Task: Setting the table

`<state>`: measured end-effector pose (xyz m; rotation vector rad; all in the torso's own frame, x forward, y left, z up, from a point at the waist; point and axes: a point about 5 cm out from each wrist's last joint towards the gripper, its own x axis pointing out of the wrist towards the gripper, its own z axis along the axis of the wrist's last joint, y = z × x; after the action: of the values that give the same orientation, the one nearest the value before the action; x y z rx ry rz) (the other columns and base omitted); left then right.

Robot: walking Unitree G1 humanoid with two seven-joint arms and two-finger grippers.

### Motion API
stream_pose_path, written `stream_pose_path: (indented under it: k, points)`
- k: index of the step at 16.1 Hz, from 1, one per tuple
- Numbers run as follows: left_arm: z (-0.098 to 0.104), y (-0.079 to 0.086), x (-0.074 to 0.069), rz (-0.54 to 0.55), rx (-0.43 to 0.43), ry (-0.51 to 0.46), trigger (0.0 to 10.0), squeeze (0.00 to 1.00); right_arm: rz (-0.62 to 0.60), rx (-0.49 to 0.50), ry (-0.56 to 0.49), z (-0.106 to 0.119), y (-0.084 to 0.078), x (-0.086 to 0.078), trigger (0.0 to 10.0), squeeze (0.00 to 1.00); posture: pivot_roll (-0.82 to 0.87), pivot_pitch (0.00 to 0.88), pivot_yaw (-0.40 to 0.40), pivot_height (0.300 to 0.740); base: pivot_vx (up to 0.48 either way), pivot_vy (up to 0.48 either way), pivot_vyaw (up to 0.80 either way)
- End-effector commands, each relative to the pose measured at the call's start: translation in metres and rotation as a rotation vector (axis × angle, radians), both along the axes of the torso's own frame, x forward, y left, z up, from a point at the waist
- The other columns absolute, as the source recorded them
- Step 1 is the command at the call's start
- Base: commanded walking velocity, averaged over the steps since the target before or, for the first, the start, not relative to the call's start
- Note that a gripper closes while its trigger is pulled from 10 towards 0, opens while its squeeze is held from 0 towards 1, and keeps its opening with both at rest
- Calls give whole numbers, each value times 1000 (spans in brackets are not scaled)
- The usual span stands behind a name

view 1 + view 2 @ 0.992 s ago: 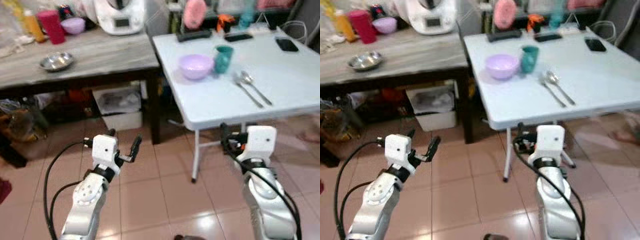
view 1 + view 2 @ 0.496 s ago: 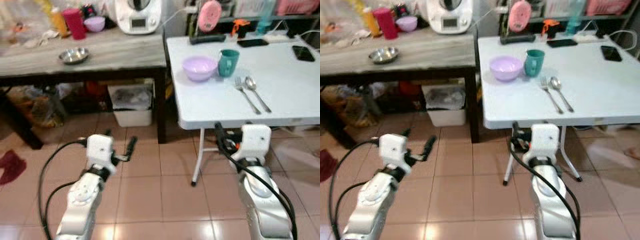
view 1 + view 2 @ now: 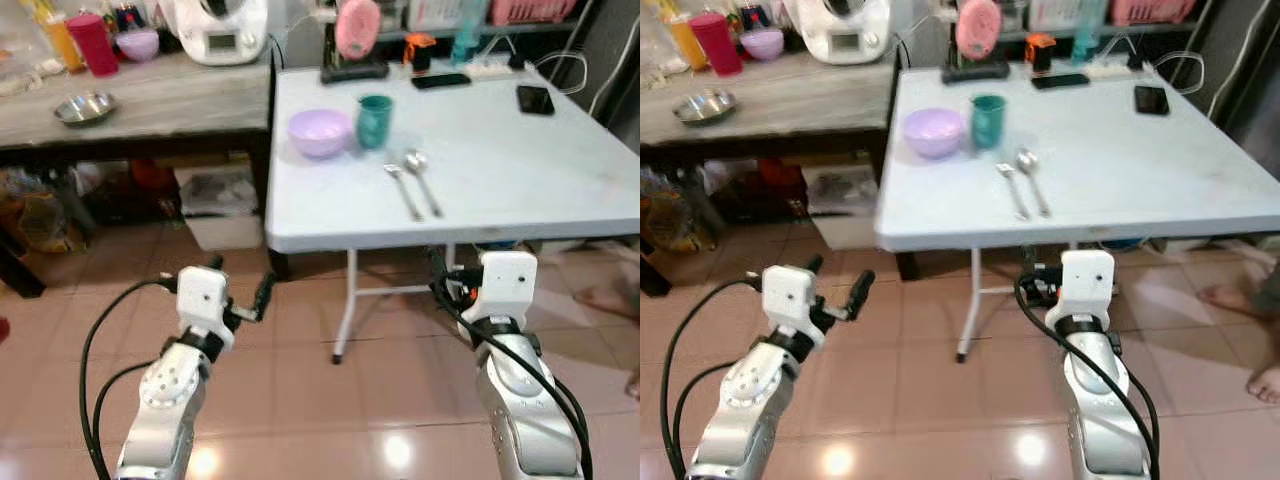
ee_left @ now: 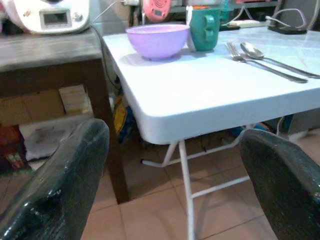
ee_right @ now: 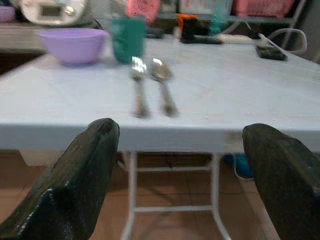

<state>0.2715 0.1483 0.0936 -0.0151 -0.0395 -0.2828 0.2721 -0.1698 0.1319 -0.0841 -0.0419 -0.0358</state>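
A white folding table [image 3: 520, 170] stands ahead of me. Near its left end sit a purple bowl [image 3: 320, 132] and a teal mug [image 3: 375, 107], close together. A fork [image 3: 404, 192] and a spoon [image 3: 421, 180] lie side by side just in front of them. My left gripper [image 3: 240, 285] hangs open and empty just above table height, off the table's left corner. My right gripper [image 3: 455, 280] is open and empty above table height, just in front of the table's front edge. In the right wrist view the fork [image 5: 137, 90] and spoon [image 5: 162, 82] lie straight ahead between the black fingers [image 5: 85, 170].
A wooden side table [image 3: 160, 100] on the left carries a steel bowl [image 3: 85, 107], a red cup [image 3: 93, 43] and a white appliance [image 3: 215, 30]. A storage box [image 3: 220, 195] sits under it. Two phones [image 3: 535, 98] lie at the far side. A person's foot [image 3: 1265, 380] is at the right.
The camera has shifted, so the white table now sits more central and the wooden table further left. Both arms hold the same pose with fingers open.
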Motion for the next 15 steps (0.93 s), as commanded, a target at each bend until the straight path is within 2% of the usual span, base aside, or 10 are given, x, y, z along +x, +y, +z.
stream_pose_path:
  k: [1,7,12,15]
  points:
    - [5,-1,1,-15,13,-26,10000,0,-2,0,-17,5,-1,1,10000,0,-212,52,60,740,0,0,0]
    - [9,-1,2,-42,-25,-28,10000,0,-1,-6,-33,7,-1,0,10000,0,-212,57,65,740,0,0,0]
    - [11,-4,1,-71,-30,-32,10000,0,5,-8,-48,7,1,-1,10000,0,-208,61,71,740,352,0,513]
    - [11,-7,0,-86,-38,-30,10000,0,0,-8,-44,7,1,-1,10000,0,-207,64,72,740,421,0,0]
